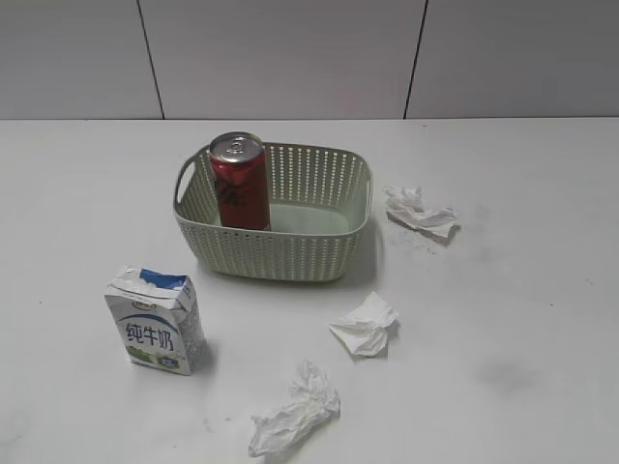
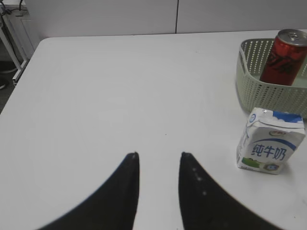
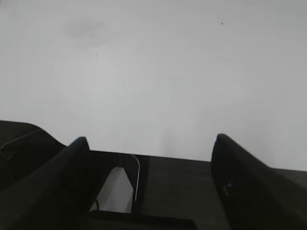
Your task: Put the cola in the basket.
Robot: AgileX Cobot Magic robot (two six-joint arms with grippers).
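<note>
The red cola can (image 1: 240, 182) stands upright inside the pale green basket (image 1: 290, 253), at its left end. It also shows in the left wrist view (image 2: 284, 57), in the basket (image 2: 259, 81) at the far right. My left gripper (image 2: 159, 155) is open and empty, high over bare table well left of the basket. My right gripper (image 3: 149, 139) is open wide and empty, near the table's near edge. Neither gripper shows in the exterior view.
A white-and-blue milk carton (image 1: 155, 321) stands in front of the basket's left corner, also seen in the left wrist view (image 2: 269, 141). Three crumpled tissues lie right of the basket (image 1: 420, 213), in front of it (image 1: 367, 325) and nearer the front (image 1: 293, 410).
</note>
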